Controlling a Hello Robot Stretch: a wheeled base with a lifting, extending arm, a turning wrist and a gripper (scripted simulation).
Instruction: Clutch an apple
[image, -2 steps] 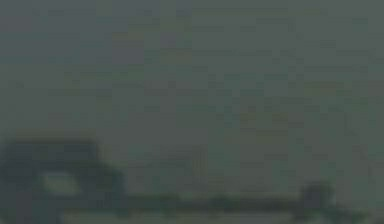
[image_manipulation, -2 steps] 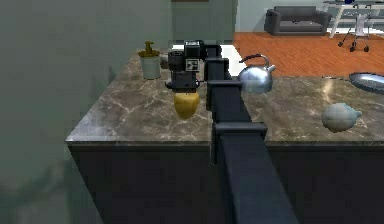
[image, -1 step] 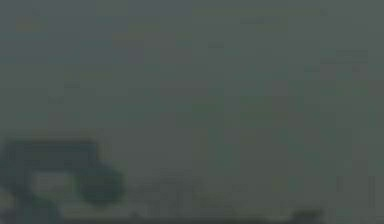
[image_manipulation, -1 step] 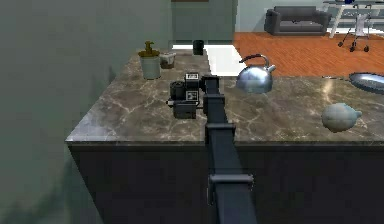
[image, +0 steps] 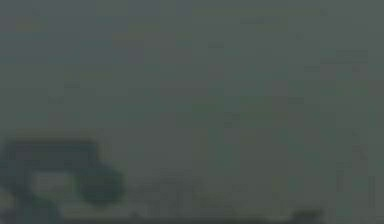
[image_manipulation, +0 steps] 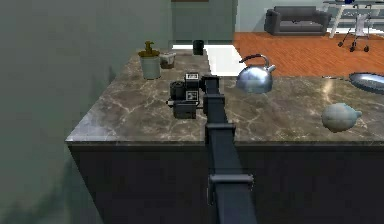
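Marble counter (image_manipulation: 285, 122) — kettle (image_manipulation: 256, 77) on it | hand (image_manipulation: 176, 99) — load unclear | orange floor (image_manipulation: 300, 52) beyond

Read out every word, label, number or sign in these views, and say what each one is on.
No readable text anywhere.
White squares at the far end of the arm: black marks, patterns, not letters.
Pump bottle on the marble counter: any label is too small to read.
Kettle: plain metal, no print seen.

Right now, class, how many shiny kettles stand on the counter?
1: the kettle, on the counter beside the arm, toward the arm side view's right; others may be hidden.
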